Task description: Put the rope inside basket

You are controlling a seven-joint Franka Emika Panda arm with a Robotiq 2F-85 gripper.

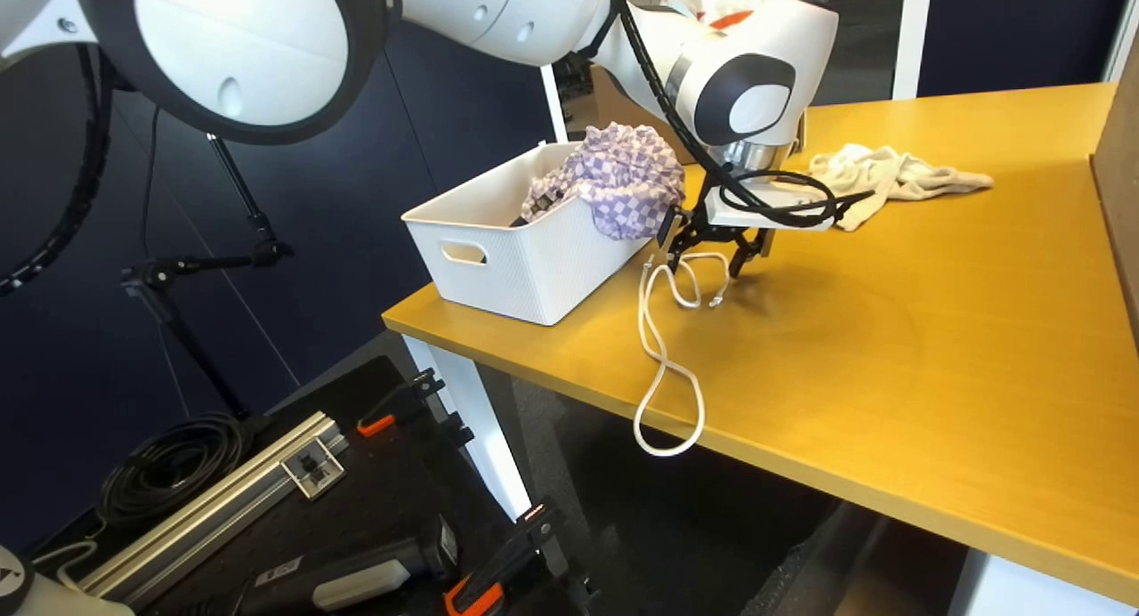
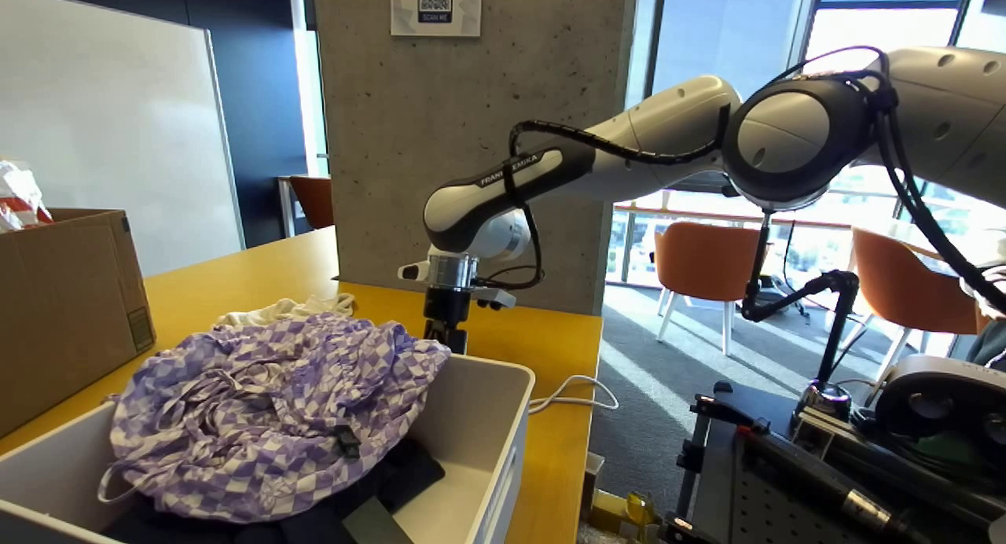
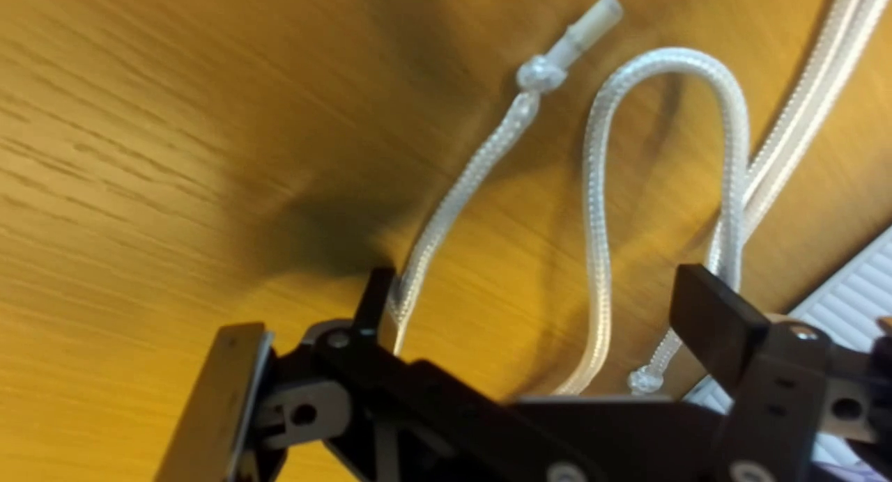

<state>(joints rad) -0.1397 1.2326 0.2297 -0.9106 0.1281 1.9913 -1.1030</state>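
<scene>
Rope (image 3: 596,217) on desk (image 1: 890,358), just beside white basket (image 1: 498,285), a loop poking out past desk edge in both exterior views. Gripper (image 3: 536,287) low over the rope's end part, jaws spread wide, holding nothing; strands run between the jaws, one close along a jaw, can't tell if touching. In the way: purple-white checked cloth (image 1: 628,189), heaped in the basket and bulging over the rim on the gripper's side. In an exterior view, dark items (image 2: 410,471) under the cloth, bare basket bottom beside them. Beige cloth (image 1: 899,178) crumpled on desk past gripper. Cardboard box (image 2: 71,308) on desk near basket, concrete pillar (image 2: 471,135) at desk edge. Black platform (image 2: 747,501) beside desk, lower.
</scene>
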